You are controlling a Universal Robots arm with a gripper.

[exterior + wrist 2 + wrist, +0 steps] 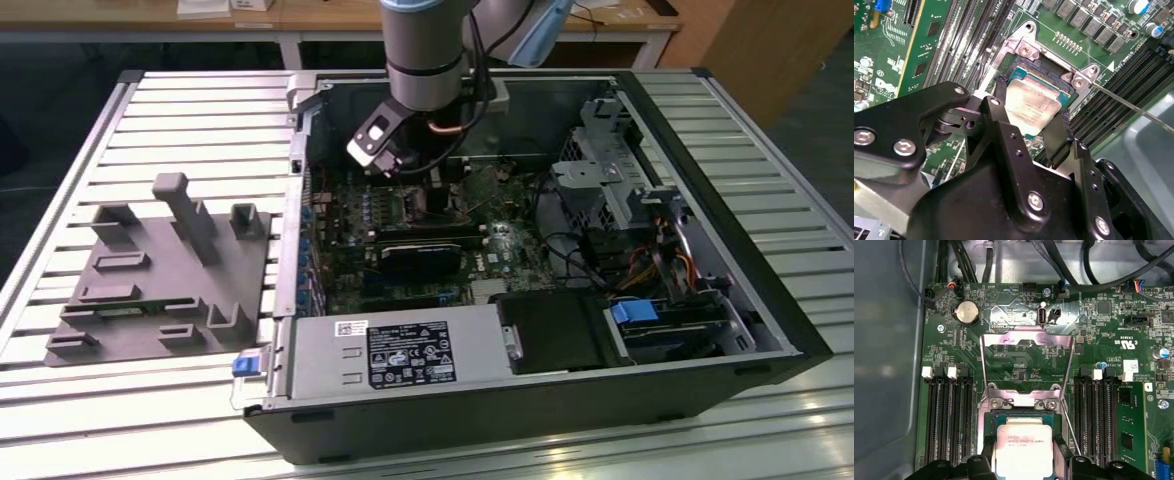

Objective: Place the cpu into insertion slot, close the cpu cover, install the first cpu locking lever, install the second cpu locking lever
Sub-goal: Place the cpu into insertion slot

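In both wrist views the cpu (1031, 107) (1024, 447), a square chip with a silver-tan top, sits between my two black fingers (996, 107). My gripper (1029, 115) (1024, 467) is shut on the cpu's sides, just over the insertion slot (1046, 67) (1004, 415), whose dark centre and metal rim show beyond the chip. The cpu cover (1026, 337) stands swung open away from the slot. A thin wire locking lever (1134, 107) (1070, 425) lies loose beside the slot. In the exterior view my gripper (407, 175) reaches down into the open computer case (747, 330).
Long black memory slots (949, 420) (1101, 420) flank the socket on both sides. Cables (1064, 265) hang along the case wall. A power supply (387, 355) and drive bay (667, 320) fill the case's near side. A grey fixture plate (160, 270) lies on the slatted table at the exterior view's left.
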